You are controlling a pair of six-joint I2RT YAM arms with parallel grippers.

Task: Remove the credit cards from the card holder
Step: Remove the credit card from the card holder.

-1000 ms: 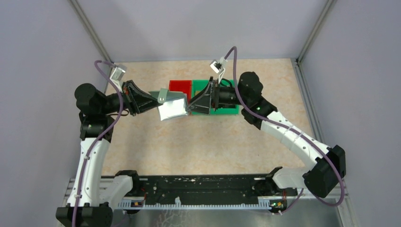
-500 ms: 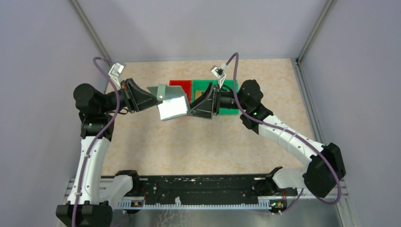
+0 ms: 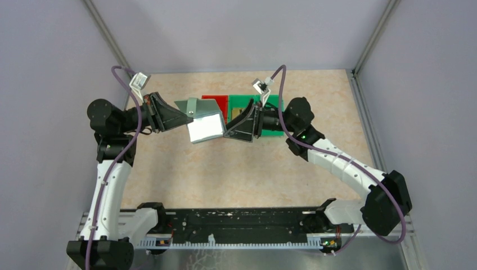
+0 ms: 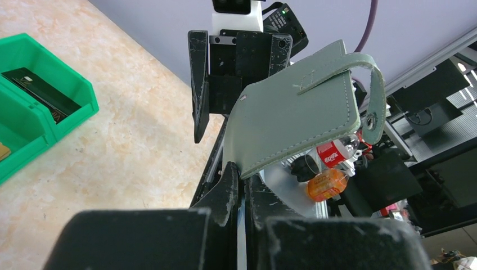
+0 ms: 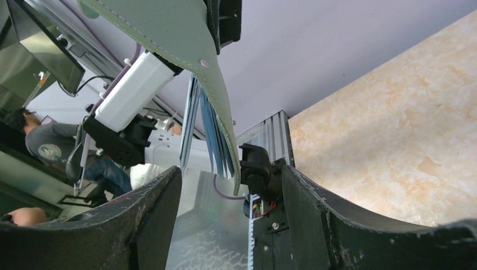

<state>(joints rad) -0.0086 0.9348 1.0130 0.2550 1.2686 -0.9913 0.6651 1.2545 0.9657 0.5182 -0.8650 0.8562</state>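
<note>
- The beige, marbled surface (image 3: 253,169) carries two plastic bins side by side near the middle of its far edge: a red bin (image 3: 212,101) on the left and a green bin (image 4: 76,115) on the right.
- The right arm's wrist and gripper hang over the green bin and hide most of it in the top view.
- The card holder (image 4: 292,124) is held up in the air, off the surface, just in front of the red bin. It is open, with its pale inside turned upward in the top view.
- The left gripper (image 3: 188,117) is clamped on the holder's left corner.
- The right gripper (image 3: 226,128) faces it from the right with its jaws apart. The holder's free edge hangs between the fingers, touching neither.
- The closing tab (image 4: 374,84) curls loose off the grey-green outer face.
- One dark credit card (image 4: 39,93) lies flat in the green bin.
- Thin blue-grey layers show along the holder's edge in the right wrist view; whether they are pockets or cards is unclear.
- Beyond the surface's near edge sits a small red can (image 4: 332,153), its white lettering too small to read.
</note>
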